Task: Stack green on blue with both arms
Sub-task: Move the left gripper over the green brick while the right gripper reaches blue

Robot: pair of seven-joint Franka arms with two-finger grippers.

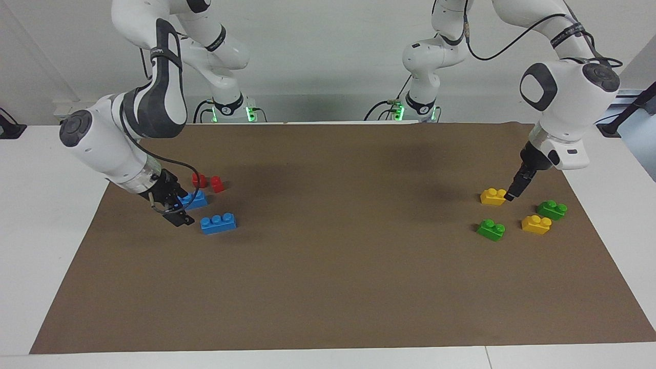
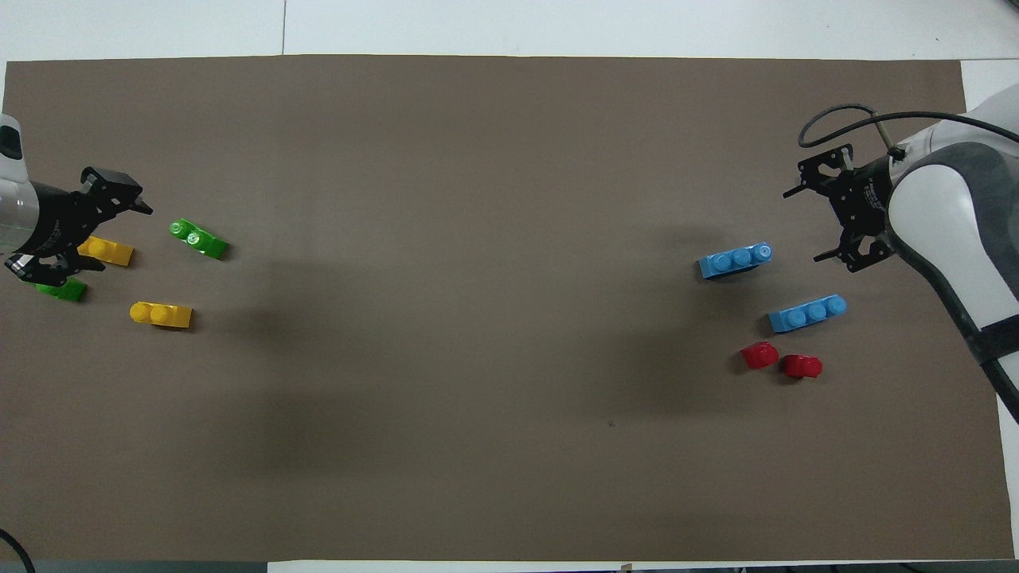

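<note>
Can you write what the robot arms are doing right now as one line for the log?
stage: reaching | right gripper: open, by blue bricks | left gripper: open, over yellow brick | green bricks: unstacked

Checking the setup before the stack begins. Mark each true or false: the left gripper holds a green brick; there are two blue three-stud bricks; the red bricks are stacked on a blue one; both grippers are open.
1. The left gripper holds a small green plastic two-stud brick. False: it holds nothing; both green bricks lie on the brown mat.
2. There are two blue plastic three-stud bricks. True.
3. The small red plastic bricks are stacked on a blue one. False: they sit on the mat, nearer the robots than the blue bricks.
4. Both grippers are open. True: the right gripper too.
</note>
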